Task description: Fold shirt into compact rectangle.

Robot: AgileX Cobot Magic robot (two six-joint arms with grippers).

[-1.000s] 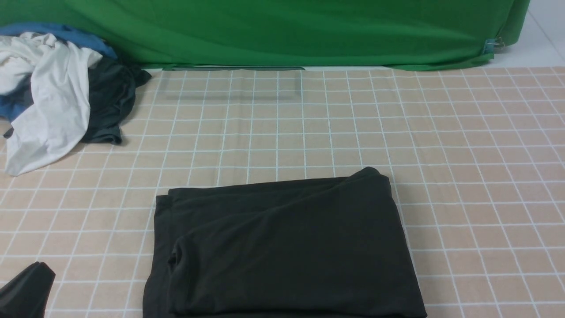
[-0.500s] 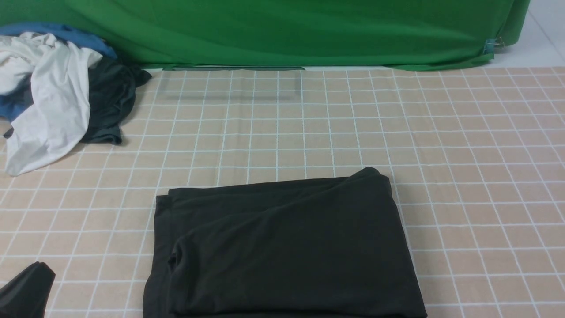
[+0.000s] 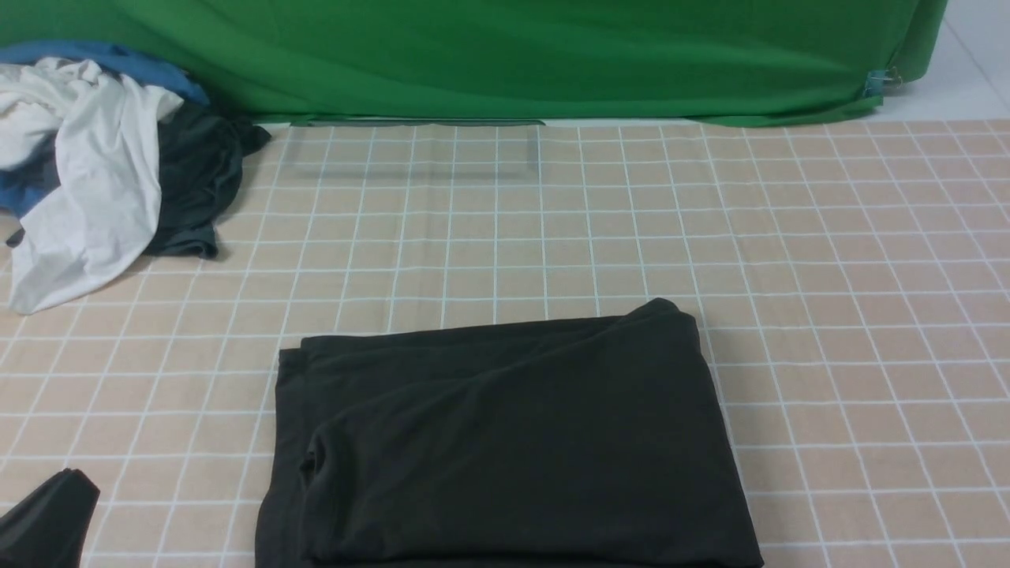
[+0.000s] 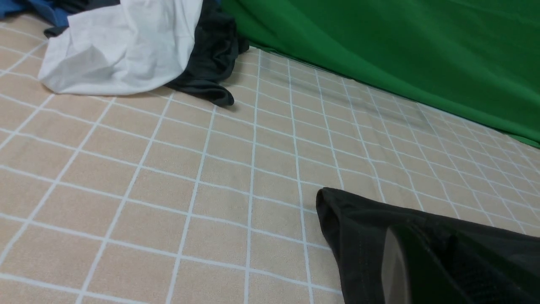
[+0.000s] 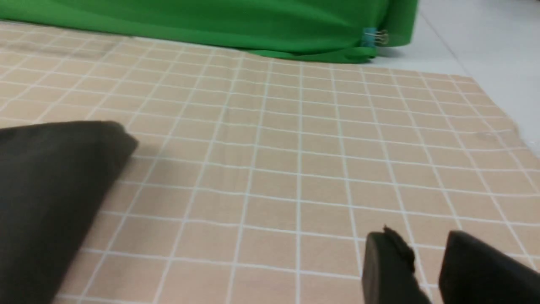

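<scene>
While the shut left gripper (image 3: 47, 517) is idling and the slightly parted, empty right gripper (image 5: 426, 270) is moving, the shirt (image 3: 505, 442) is lying soft, likeliest gripped at a corner.

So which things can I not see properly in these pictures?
- Shirt: near edge cut off by the front view's bottom; no logo or neck label shows.
- Left gripper: only a dark tip in the front view's corner; jaws not visible.
- Right gripper: absent from the front view; the right wrist view shows only blurred fingertips, parted, holding nothing.
- Clothes pile: cut off by the front view's left edge; the white garment covers part of it.
</scene>
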